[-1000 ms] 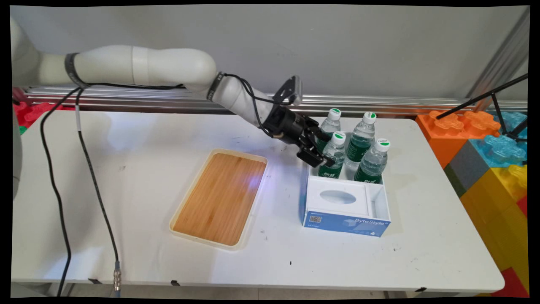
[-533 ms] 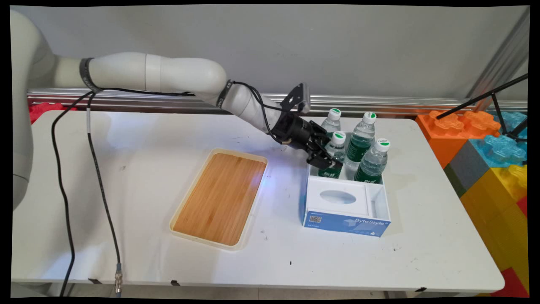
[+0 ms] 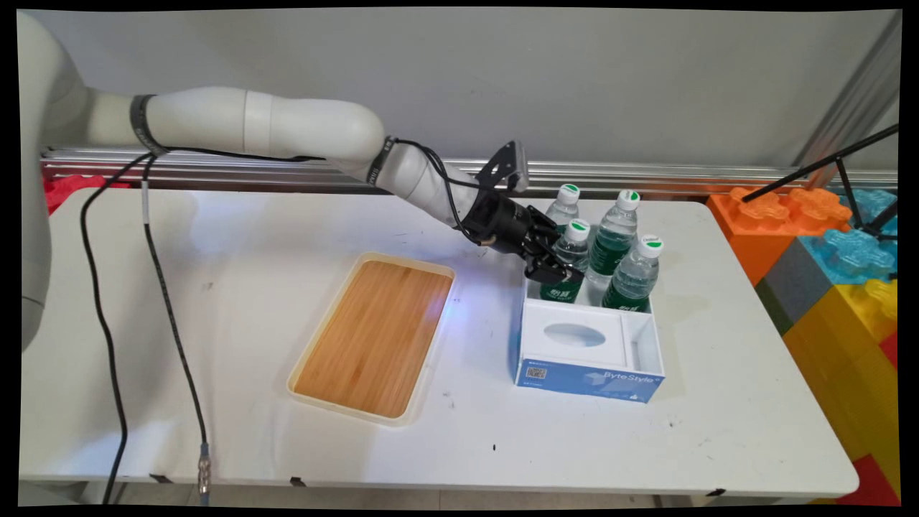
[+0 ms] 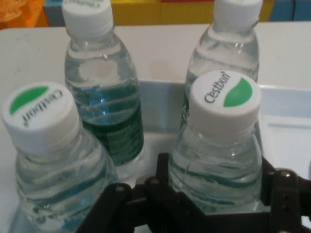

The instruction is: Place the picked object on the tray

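Several clear water bottles with white and green caps stand in the back half of a blue and white box (image 3: pixel 589 373). My gripper (image 3: pixel 559 270) reaches in from the left and is shut on the near-left water bottle (image 3: pixel 573 251), with a finger on each side of its body. In the hand view this water bottle (image 4: pixel 221 145) sits between the black fingers (image 4: pixel 164 172), my gripper (image 4: pixel 216 167) closed around its upper body. Another bottle (image 4: pixel 48 145) stands close on the left, and two more (image 4: pixel 104 97) stand behind.
A cream tray with a bamboo floor (image 3: pixel 373 337) lies left of the box. The box's front half holds a white insert with an oval hole (image 3: pixel 574 334). Big coloured bricks (image 3: pixel 826 244) are stacked past the table's right edge. Black cables (image 3: pixel 165 309) hang at the left.
The gripper moved right to the near-left bottle, and its fingers closed around it. The bottle's cap has shifted a little upward.
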Controlling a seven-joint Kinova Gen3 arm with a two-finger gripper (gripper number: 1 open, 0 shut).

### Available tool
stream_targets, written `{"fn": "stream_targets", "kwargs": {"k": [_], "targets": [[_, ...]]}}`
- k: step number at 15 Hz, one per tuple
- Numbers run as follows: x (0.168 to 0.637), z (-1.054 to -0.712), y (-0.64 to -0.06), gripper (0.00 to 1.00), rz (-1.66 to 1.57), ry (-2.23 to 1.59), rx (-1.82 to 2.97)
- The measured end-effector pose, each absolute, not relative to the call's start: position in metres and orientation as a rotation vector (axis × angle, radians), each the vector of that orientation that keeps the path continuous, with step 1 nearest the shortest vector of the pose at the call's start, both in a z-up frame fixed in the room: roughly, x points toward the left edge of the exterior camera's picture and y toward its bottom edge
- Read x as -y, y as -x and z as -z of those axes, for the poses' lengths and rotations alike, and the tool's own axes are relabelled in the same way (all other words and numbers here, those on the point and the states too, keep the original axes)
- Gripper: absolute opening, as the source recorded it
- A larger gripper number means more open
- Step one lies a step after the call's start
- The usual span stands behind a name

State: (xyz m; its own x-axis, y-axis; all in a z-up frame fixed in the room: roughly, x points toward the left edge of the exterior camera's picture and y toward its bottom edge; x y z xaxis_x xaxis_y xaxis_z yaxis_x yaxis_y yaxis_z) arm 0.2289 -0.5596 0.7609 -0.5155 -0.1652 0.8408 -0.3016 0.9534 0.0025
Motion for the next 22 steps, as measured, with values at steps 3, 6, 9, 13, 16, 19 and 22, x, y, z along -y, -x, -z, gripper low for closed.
{"fn": "stream_targets", "kwargs": {"k": [3,6,9,13,16,19,22], "targets": [[0.55,-0.791,-0.234,0.0,-0.181,-0.357,2.095],[0.539,-0.83,-0.242,0.0,-0.19,-0.381,2.092],[0.524,-0.865,-0.265,0.0,-0.205,-0.413,2.123],[0.499,-0.89,-0.312,0.0,-0.224,-0.471,2.178],[0.48,-0.894,-0.351,0.0,-0.233,-0.514,2.21],[0.464,-0.892,-0.385,0.0,-0.253,-0.541,2.23],[0.453,-0.886,-0.409,0.0,-0.29,-0.54,2.232]]}}
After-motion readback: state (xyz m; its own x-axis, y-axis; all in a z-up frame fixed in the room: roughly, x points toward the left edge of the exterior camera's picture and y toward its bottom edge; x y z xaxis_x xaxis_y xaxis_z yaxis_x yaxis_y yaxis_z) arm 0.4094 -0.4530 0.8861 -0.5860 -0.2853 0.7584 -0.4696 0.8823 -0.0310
